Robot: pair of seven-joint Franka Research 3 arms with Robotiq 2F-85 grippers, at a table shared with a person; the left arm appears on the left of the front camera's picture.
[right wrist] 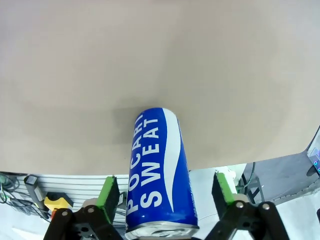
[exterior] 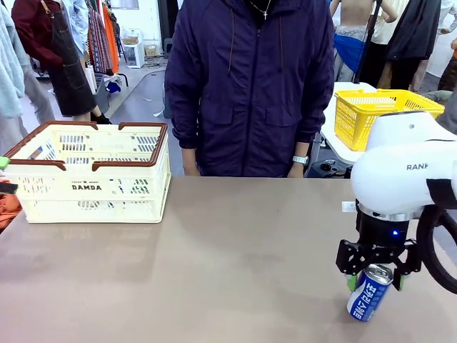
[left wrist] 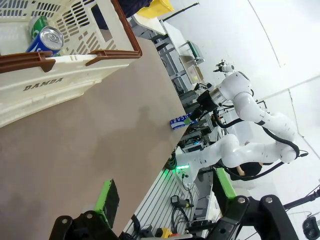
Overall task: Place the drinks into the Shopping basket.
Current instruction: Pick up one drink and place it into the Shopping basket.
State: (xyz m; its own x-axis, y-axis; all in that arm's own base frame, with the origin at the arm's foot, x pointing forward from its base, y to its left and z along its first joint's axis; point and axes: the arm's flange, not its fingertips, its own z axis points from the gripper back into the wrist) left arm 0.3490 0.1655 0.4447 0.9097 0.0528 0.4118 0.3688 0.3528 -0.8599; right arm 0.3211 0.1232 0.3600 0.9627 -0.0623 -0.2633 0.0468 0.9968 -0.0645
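Right gripper (exterior: 377, 281) straddling the blue can (exterior: 370, 291)

The can is standing on the table (exterior: 228, 257) between the spread pads, which are not yet touching it; the left gripper (left wrist: 165, 200) is hanging released.

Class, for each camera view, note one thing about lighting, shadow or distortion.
Front view: soft shadow beside the Shopping basket. Left wrist view: wide-angle lens tilts the table and bends the room. Right wrist view: dark shadow beneath the blue can; even light, lettering sharp.

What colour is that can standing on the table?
Blue can with white lettering, clearest in the right wrist view.
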